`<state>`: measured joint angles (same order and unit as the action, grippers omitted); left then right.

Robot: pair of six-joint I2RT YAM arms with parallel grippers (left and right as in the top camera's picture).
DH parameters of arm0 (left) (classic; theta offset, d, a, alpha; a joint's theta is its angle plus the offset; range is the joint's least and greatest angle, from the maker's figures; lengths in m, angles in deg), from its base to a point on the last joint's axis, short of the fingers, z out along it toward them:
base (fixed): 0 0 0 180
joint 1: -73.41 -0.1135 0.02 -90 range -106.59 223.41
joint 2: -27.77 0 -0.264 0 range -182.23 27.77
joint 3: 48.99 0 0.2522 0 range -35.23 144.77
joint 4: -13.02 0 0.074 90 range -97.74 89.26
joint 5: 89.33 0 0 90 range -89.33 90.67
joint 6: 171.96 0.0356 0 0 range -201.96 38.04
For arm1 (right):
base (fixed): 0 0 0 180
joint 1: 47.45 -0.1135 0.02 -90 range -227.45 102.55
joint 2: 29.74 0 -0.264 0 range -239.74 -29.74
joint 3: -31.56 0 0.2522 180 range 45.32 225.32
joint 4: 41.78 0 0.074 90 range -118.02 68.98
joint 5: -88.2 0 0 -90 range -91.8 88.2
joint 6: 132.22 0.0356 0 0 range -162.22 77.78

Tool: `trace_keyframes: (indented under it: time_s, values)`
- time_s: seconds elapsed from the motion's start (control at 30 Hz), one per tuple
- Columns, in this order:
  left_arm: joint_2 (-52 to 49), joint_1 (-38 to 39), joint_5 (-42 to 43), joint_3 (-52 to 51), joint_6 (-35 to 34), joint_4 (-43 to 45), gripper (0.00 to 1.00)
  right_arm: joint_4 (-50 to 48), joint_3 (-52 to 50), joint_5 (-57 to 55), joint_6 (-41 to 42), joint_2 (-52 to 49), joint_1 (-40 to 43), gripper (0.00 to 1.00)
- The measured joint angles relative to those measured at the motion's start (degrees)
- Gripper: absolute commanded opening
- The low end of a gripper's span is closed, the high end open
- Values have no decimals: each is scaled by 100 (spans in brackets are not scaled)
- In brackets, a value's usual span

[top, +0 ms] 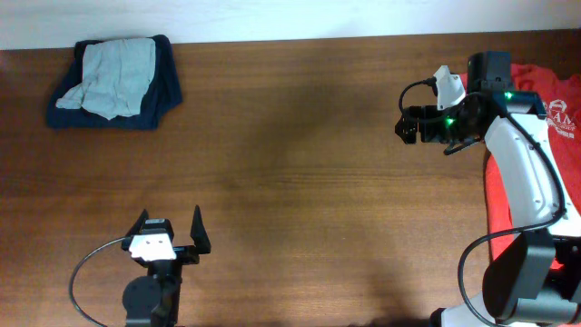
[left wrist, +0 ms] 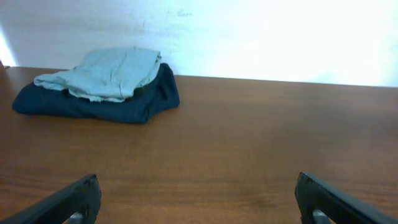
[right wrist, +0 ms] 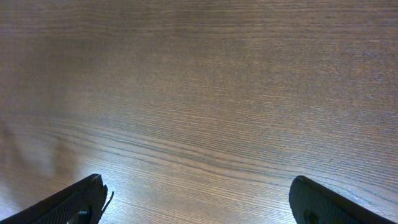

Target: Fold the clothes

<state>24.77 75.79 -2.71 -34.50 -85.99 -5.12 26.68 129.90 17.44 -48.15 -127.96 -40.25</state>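
Note:
A pale blue-grey T-shirt (top: 116, 74) lies loosely folded on a dark navy garment (top: 162, 95) at the far left corner of the table. In the left wrist view the pale shirt (left wrist: 109, 73) and the navy garment (left wrist: 127, 104) sit well ahead of my left gripper (left wrist: 198, 182). A coral-red T-shirt (top: 502, 195) with a white print (top: 563, 118) lies spread at the right edge, partly under the right arm. My left gripper (top: 170, 216) is open near the front edge, holding nothing. My right gripper (top: 402, 127) points left over bare wood, open (right wrist: 198, 182) and holding nothing.
The wooden table (top: 300, 163) runs between the two piles. A white wall (left wrist: 261, 37) stands along the table's far edge. A black cable (top: 86, 272) loops beside the left gripper's wrist.

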Motion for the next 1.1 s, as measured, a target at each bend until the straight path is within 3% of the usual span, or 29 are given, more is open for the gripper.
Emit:
trace_keyframes:
  time_s: [1.1]
  values:
    - [205, 0, 0, 0, 0, 0, 99, 0, 0, 0, -4, 0, 0, 99]
